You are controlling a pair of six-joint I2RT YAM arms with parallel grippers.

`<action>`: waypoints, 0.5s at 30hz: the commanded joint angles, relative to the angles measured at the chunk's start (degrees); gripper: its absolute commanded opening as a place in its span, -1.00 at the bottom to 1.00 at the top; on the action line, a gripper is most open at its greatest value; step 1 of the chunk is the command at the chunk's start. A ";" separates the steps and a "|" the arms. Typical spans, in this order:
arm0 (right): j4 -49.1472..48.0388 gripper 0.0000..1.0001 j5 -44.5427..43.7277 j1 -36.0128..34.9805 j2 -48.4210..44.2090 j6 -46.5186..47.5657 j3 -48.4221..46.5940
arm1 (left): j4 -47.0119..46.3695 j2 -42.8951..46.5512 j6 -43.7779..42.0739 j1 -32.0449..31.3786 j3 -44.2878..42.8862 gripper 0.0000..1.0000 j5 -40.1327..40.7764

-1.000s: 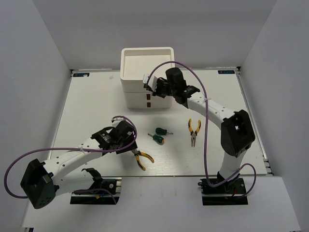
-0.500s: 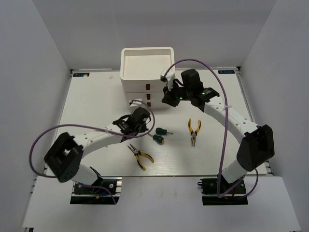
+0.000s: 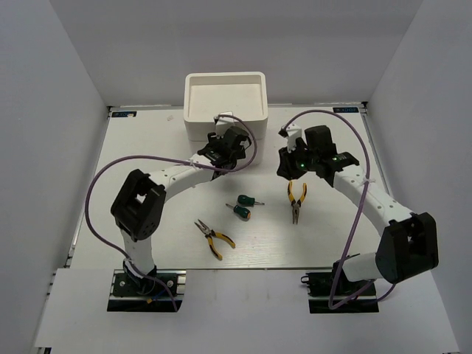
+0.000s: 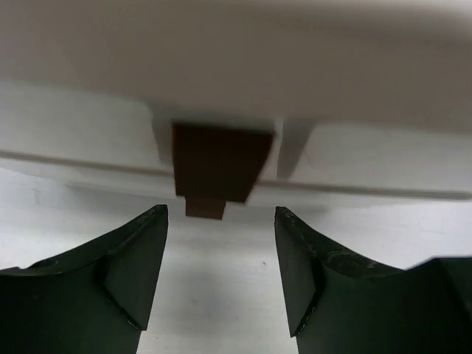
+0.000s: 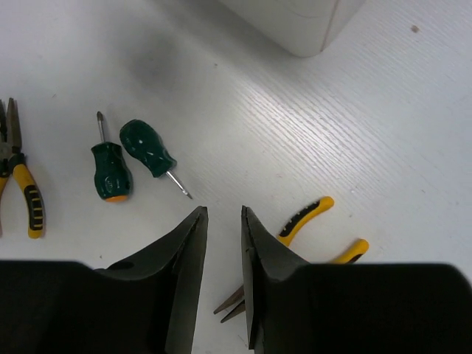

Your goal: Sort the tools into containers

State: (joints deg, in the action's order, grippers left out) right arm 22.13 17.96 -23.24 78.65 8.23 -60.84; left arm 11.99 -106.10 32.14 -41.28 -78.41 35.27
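Note:
The white organizer [image 3: 223,103] stands at the back centre, its tray top empty. My left gripper [image 3: 227,150] is open at its drawer fronts. In the left wrist view a brown drawer handle [image 4: 221,169] sits just beyond my open left gripper [image 4: 221,215], not between the fingers. My right gripper [image 3: 286,164] hovers above yellow-handled pliers [image 3: 296,199], jaws narrowly apart and empty [image 5: 225,215]; those pliers [image 5: 306,219] lie below it. Two stubby green screwdrivers [image 3: 251,200] [image 3: 239,212] lie mid-table. The second pliers [image 3: 214,237] lie near the front. The thin long screwdrivers are out of view.
The right wrist view shows the screwdrivers [image 5: 110,173] [image 5: 147,147], the second pliers [image 5: 18,177] at the left edge and the organizer's corner [image 5: 295,22]. White walls enclose the table on three sides. Purple cables loop over both arms.
My left arm swung from the near pliers up to the organizer's drawer fronts. My right arm drew back from the drawer fronts, to the right and over the right pliers.

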 commanded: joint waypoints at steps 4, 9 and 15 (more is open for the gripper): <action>-3.15 -0.40 2.26 3.64 -0.87 -2.60 1.42 | 3.04 -0.95 -2.08 0.94 -4.38 0.37 4.64; -3.23 -0.40 4.28 5.57 0.10 -3.22 0.99 | 0.94 -1.56 -2.70 1.46 -3.86 0.30 5.69; -3.76 -0.43 5.77 6.72 0.63 -3.40 1.42 | -2.58 -1.56 -3.22 1.46 -2.28 0.21 5.69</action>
State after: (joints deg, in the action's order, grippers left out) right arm 20.80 21.63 -17.12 79.02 5.67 -59.42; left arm 13.02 -108.36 29.54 -40.34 -80.62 38.87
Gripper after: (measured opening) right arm 0.288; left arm 0.618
